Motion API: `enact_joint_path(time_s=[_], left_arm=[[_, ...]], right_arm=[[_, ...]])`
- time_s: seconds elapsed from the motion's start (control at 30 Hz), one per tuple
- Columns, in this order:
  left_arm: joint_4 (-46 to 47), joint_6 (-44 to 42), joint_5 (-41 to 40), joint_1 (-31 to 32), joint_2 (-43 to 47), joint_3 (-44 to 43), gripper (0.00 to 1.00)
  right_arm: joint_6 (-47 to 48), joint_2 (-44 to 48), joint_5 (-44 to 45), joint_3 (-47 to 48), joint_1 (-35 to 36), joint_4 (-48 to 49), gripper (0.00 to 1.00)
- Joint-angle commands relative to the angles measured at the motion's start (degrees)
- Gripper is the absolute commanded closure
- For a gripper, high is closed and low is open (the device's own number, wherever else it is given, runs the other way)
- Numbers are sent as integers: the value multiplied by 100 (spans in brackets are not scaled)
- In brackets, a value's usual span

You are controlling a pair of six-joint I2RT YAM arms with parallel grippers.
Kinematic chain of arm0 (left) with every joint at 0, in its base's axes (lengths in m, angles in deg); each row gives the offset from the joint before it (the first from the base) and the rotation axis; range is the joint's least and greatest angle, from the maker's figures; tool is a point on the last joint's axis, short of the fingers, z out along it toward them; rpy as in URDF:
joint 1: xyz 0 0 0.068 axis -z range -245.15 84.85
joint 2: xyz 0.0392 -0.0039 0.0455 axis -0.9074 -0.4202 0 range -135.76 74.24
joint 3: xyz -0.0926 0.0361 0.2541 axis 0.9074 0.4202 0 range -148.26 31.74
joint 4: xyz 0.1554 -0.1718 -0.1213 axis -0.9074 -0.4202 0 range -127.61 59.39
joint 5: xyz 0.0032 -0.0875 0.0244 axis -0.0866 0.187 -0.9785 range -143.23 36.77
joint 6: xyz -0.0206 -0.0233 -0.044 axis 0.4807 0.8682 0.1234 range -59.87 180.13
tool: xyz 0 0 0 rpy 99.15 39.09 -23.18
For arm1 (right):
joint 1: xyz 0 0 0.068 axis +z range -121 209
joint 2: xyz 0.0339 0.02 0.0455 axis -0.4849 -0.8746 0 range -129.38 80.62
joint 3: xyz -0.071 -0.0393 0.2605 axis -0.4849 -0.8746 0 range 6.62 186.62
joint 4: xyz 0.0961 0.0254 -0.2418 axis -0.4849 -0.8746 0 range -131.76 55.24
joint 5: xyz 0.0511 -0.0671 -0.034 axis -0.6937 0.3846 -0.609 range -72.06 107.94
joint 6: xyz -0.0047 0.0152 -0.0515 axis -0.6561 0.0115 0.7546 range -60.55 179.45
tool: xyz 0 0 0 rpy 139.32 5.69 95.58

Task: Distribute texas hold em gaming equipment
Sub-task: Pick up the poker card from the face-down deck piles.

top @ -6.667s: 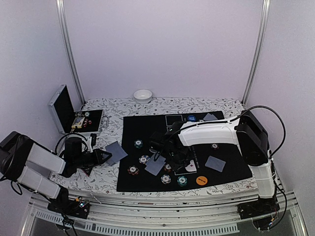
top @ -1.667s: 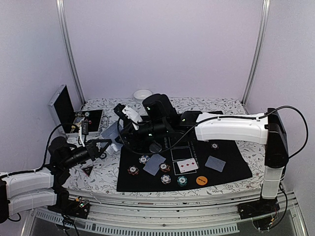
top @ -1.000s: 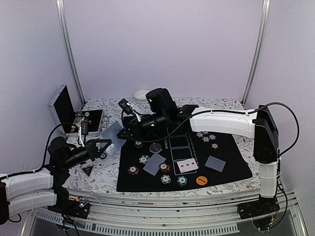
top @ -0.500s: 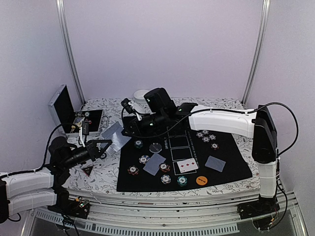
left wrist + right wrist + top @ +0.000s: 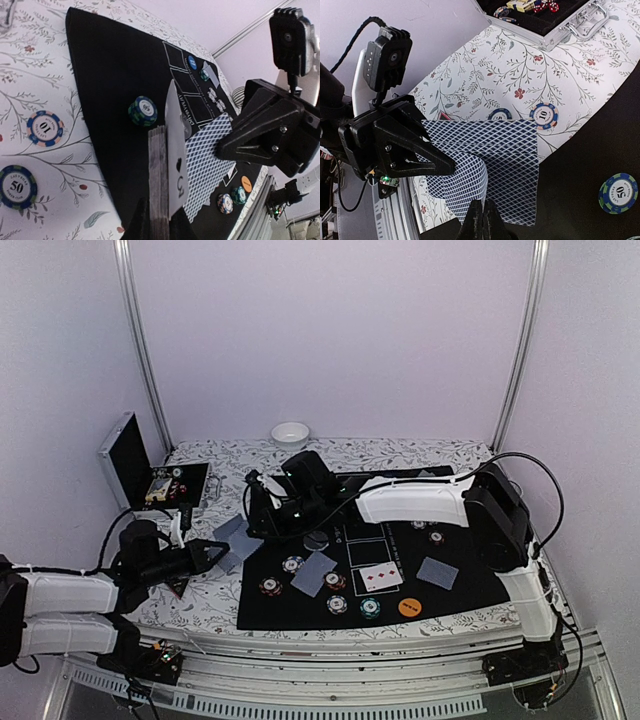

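Numerals read clearly on two chips lying on the floral tabletop: "10" on the blue-and-white chip and "50" on the dark chip. The small lettering around their rims includes "LAS VEGAS". A green chip sits on the black mat near its left edge.

The left arm lies low along the near-left of the tabletop. The left jaws are closed on the deck, where one card leans off edge-on, its black index looking like a 2. The right arm reaches across the mat toward it, and the right jaws are pinched shut on the edge of a lattice-backed card. That card hangs over the mat's left border, just beside the deck.

The silver case stands open at the far-left corner, well apart from both arms.
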Motion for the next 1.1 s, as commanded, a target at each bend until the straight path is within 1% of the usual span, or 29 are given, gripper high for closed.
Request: enact_joint_path(time_s=[0.0, 0.13, 0.27, 0.4, 0.6, 0.7, 0.93, 1.07], left_arm=[[151, -107, -161, -267, -486, 172, 100], [488, -111, -25, -357, -766, 332, 100], [613, -239, -125, -410, -895, 416, 96], [784, -264, -63, -448, -1159, 425, 95], [1021, -145, -57, -484, -1863, 339, 95], [1242, -108, -39, -497, -2224, 310, 94], [1741, -33, 157, -542, -3039, 203, 91], [1913, 26, 262, -581, -3251, 193, 83]], right_arm=[[-94, -274, -35, 240, -54, 13, 98], [-130, -227, 99, 146, -202, 12, 98], [-72, -217, 155, 105, -242, 9, 98], [-74, -261, 196, 104, -254, 8, 98], [-105, -407, 159, 166, -276, 12, 98], [-150, -748, 32, 249, -276, 16, 98], [-168, -874, 169, 239, -280, 6, 98], [-118, -795, 340, 177, -307, -48, 98]])
